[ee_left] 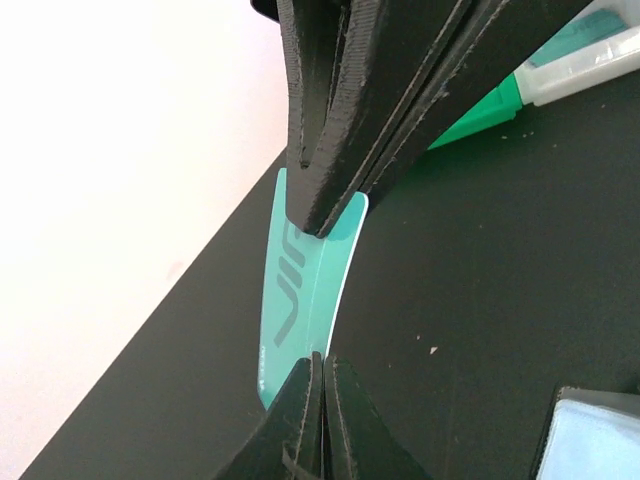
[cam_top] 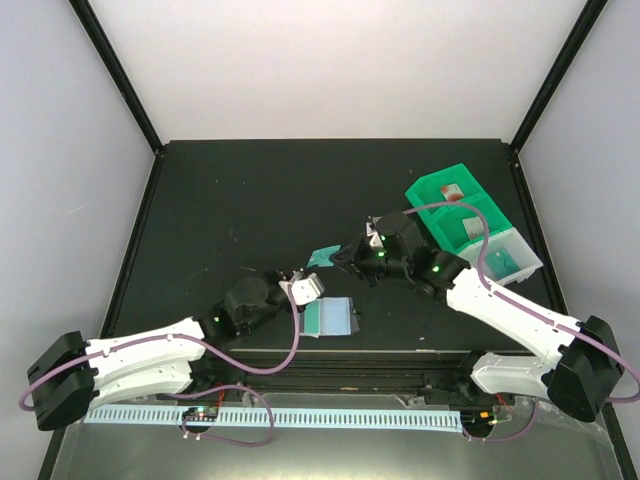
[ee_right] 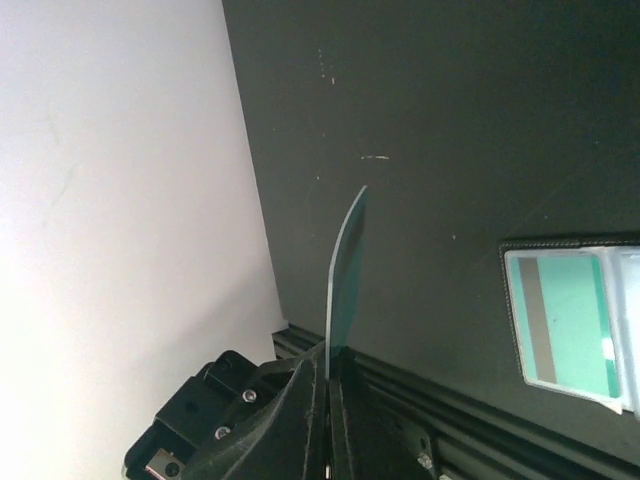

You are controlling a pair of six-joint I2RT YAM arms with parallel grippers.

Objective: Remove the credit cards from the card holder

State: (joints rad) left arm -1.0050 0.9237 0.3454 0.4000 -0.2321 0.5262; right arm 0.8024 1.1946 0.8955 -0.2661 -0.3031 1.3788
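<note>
A teal-green credit card [cam_top: 322, 258] hangs in the air between my two grippers. My right gripper [cam_top: 340, 260] is shut on one end of it, and the card [ee_right: 345, 270] rises edge-on from its jaws [ee_right: 327, 352]. My left gripper [cam_top: 302, 275] is shut on the card's [ee_left: 300, 290] opposite lower edge [ee_left: 323, 358]. The right fingers [ee_left: 400, 90] clamp the top end. The card looks slightly bowed. The card holder [cam_top: 345, 316] lies open on the table by the front edge, with another teal card [ee_right: 570, 325] in its pocket.
A green bin tray [cam_top: 440, 215] stands at the right with a red card [cam_top: 455, 193] in it, and a clear bin tray [cam_top: 515, 262] adjoins it. The table's front rail [ee_right: 480, 420] runs just in front of the holder. Black frame posts stand at the back corners.
</note>
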